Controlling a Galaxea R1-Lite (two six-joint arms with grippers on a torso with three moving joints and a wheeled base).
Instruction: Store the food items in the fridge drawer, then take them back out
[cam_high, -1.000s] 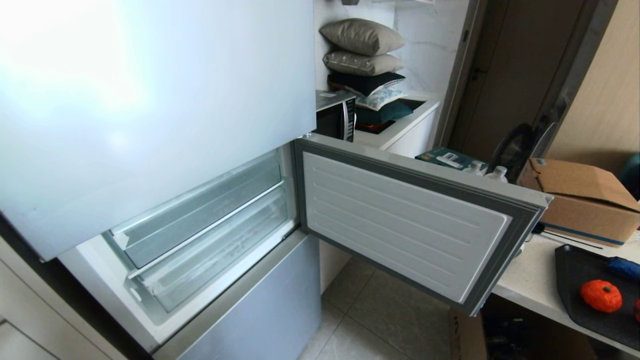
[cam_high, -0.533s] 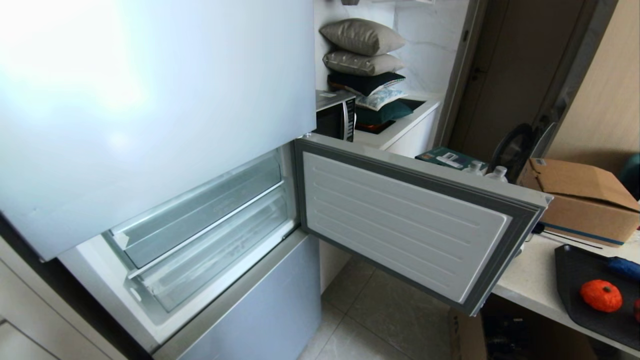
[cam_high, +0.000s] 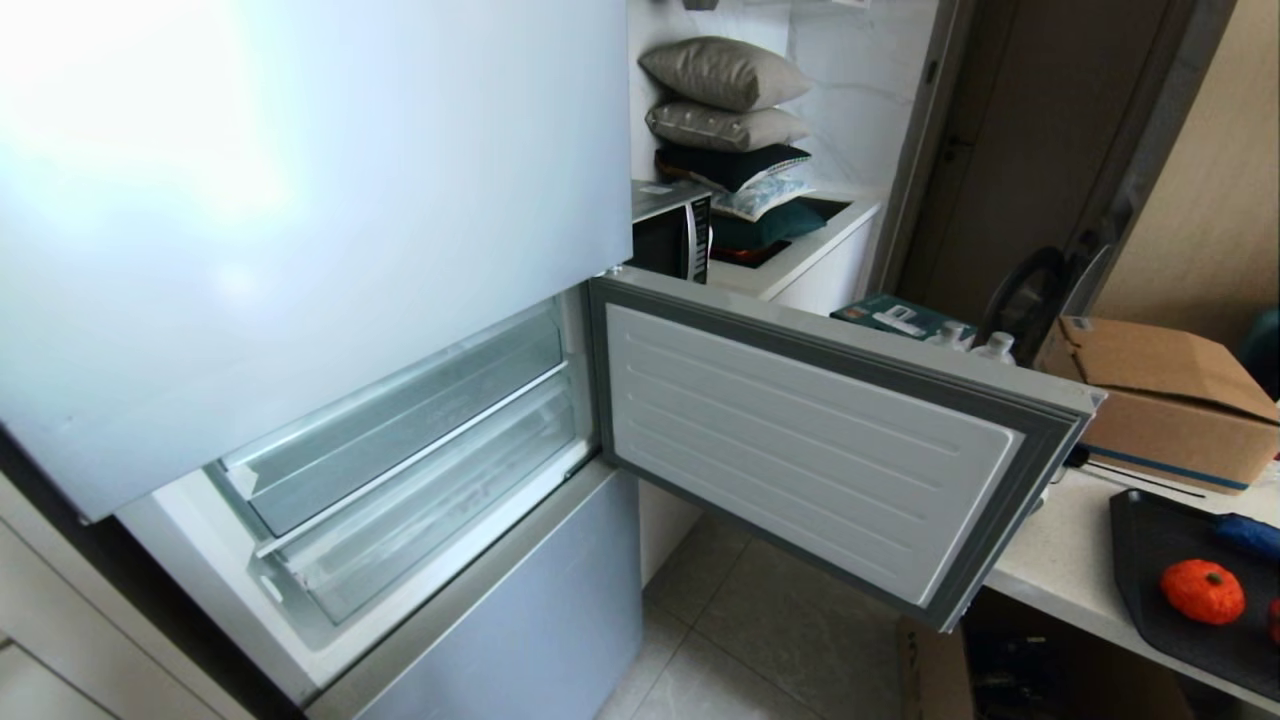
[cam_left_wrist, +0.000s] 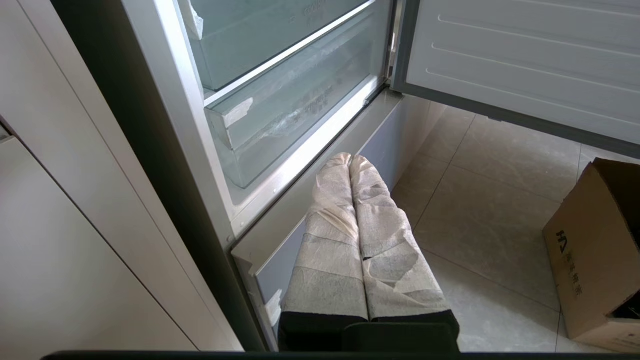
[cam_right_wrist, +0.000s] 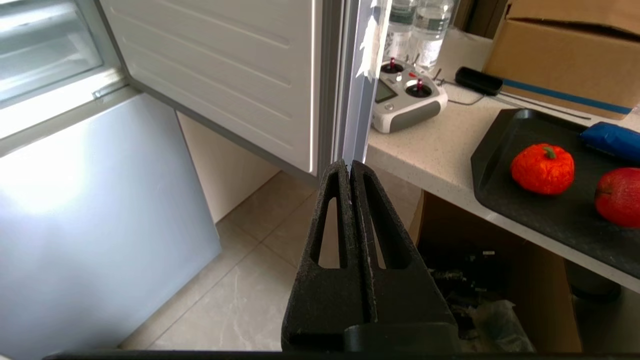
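The fridge drawer is the lower clear bin in the open fridge compartment and it is pushed in; it also shows in the left wrist view. A bumpy orange fruit and a red apple lie on a black tray on the counter at the right. My left gripper, wrapped in white tape, hangs shut and empty low beside the fridge's bottom panel. The black right gripper is shut and empty, below the edge of the open door. Neither gripper is in the head view.
The compartment's door stands swung open to the right, reaching the counter. A clear bin printed "coolBox" sits above the drawer. A remote controller, bottles and a cardboard box stand on the counter; another box is on the floor.
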